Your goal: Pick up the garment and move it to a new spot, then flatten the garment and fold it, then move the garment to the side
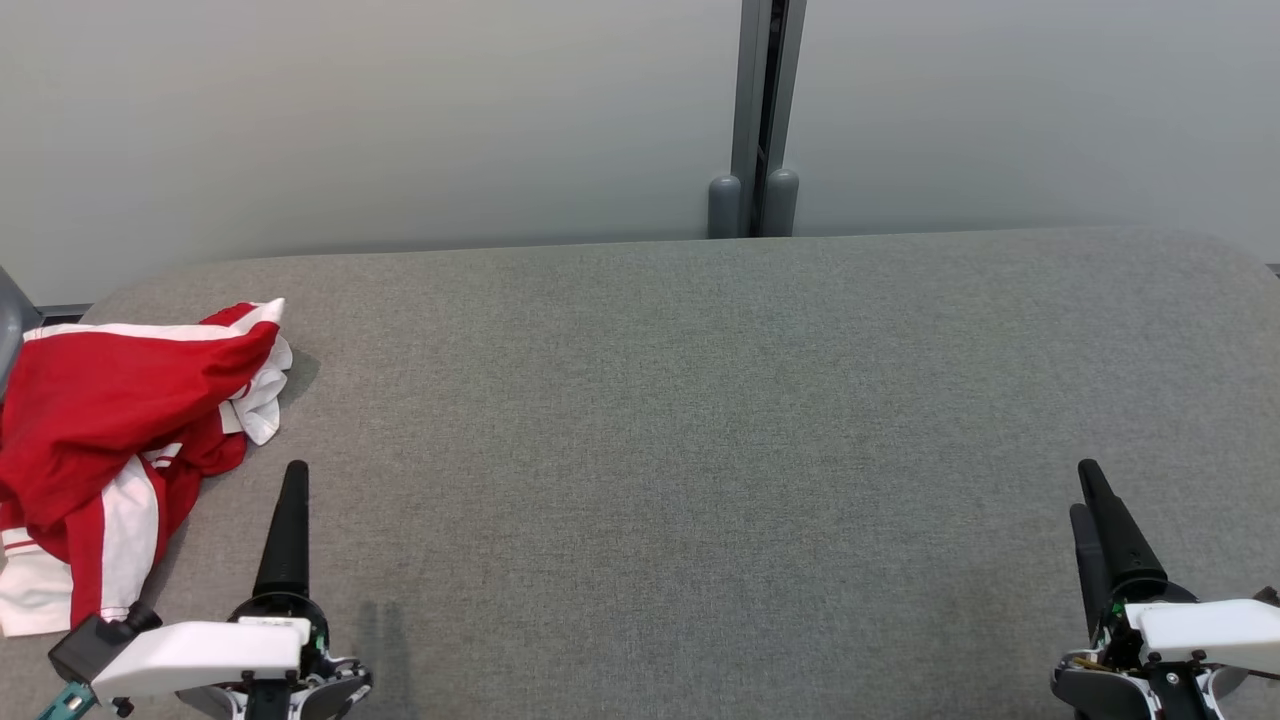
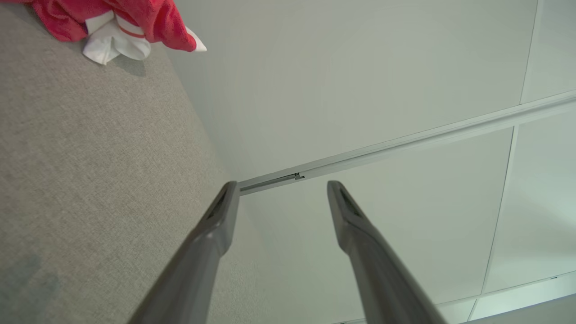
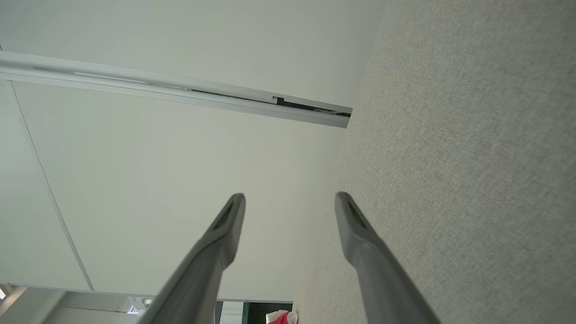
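Note:
A crumpled red and white garment (image 1: pixel 110 440) lies in a heap at the left end of the grey fabric table (image 1: pixel 700 450). In the left wrist view the garment (image 2: pixel 121 22) is at the top left corner. A small bit of the garment (image 3: pixel 281 317) appears at the bottom of the right wrist view. My left gripper (image 1: pixel 292 475) hovers at the lower left, just right of the heap, open and holding nothing. The left gripper (image 2: pixel 281 186) has its fingers spread wide. My right gripper (image 1: pixel 1085 490) sits at the lower right, far from the garment. Nothing lies between the spread fingers of the right gripper (image 3: pixel 290 198).
A pale wall panel (image 1: pixel 400 120) stands behind the table, split by a grey vertical post (image 1: pixel 760 110). The table's far edge runs along the wall. A grey object (image 1: pixel 12 310) pokes in at the left edge near the garment.

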{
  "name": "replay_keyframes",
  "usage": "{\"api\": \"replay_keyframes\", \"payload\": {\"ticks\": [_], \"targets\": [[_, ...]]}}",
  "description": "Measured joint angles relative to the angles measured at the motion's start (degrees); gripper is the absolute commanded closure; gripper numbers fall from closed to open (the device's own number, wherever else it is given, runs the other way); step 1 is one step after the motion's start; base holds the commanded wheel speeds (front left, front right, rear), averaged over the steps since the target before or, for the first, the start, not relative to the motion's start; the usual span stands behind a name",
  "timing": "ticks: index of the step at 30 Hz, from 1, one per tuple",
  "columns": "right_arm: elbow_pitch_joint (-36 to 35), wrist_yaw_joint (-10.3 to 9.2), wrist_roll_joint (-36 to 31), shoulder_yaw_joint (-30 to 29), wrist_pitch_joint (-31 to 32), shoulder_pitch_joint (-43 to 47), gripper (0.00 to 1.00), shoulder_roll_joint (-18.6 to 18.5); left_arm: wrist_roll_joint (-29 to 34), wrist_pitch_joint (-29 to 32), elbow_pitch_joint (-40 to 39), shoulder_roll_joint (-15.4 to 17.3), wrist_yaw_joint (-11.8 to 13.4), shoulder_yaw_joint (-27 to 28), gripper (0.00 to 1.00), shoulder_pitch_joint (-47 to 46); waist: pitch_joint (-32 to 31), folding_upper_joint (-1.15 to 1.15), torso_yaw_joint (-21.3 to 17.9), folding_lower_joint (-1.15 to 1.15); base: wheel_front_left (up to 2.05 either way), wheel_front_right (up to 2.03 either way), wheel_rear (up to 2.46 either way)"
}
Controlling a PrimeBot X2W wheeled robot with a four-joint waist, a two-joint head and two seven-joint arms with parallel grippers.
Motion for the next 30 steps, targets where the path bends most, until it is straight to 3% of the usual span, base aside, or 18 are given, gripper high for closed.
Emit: {"api": "replay_keyframes", "payload": {"ticks": [11, 30], "targets": [[-2.5, 0.0, -10.6, 0.8, -2.3, 0.2, 0.0, -0.7, 14.6, -2.4, -1.7, 0.2, 0.4, -1.6, 0.0, 0.0, 0.0, 0.0, 0.1, 0.0, 0.0, 0.0, 0.0], [-3.4, 0.01, -38.7, 2.4, -5.9, 0.5, 0.0, -2.6, 38.5, -5.9, -2.7, 0.4, 3.0, -3.8, 0.0, 0.0, 0.1, 0.0, 0.2, 0.0, 0.0, 0.0, 0.0]]}}
